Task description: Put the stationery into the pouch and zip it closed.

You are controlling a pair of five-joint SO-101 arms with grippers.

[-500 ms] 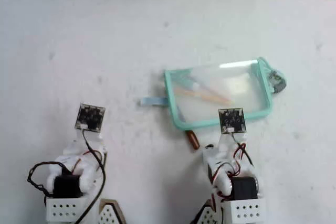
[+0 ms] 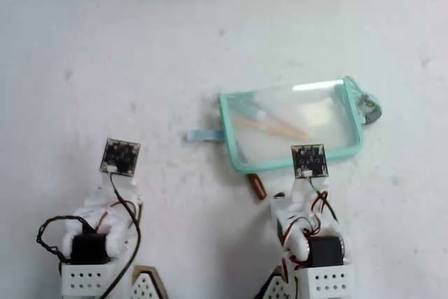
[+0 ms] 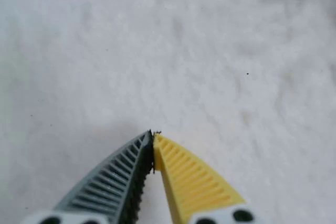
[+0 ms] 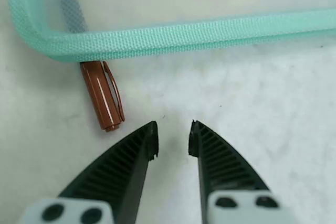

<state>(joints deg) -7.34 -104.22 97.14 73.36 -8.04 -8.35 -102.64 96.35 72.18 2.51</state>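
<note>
- The left end effector (image 3: pixel 153 140) is hanging low over the bare bench (image 2: pixel 105 47) at the left. Its grey and yellow fingers are clenched tip to tip on nothing.
- A pale blue strip (image 2: pixel 203 134) is lying flat just beside the pouch's left edge, outside it. If it counts as stationery, zipping up now would be leaving it behind.
- A brown pen (image 4: pixel 102 95) is poking out at the pouch's near rim, close to the left corner. I cannot tell whether the rest of it is lying under the pouch or inside.
- The pouch (image 2: pixel 325 113), clear with mint trim, is lying flat right of centre. A few stick-like items (image 2: pixel 273 127) are showing through it.
- The right end effector (image 4: pixel 173 132) is hovering just beside the pen's free end, released to a narrow gap and grasping nothing. With so little opening, a finger could be nudging the round pen and rolling it away. It could also be catching the mint trim along with the pen and dragging the pouch.
- A grey tab (image 2: pixel 369 108) is sitting at the pouch's far right corner, probably the zip pull. The light pouch would likely be sliding when that is tugged unless the other arm is pinning it.
</note>
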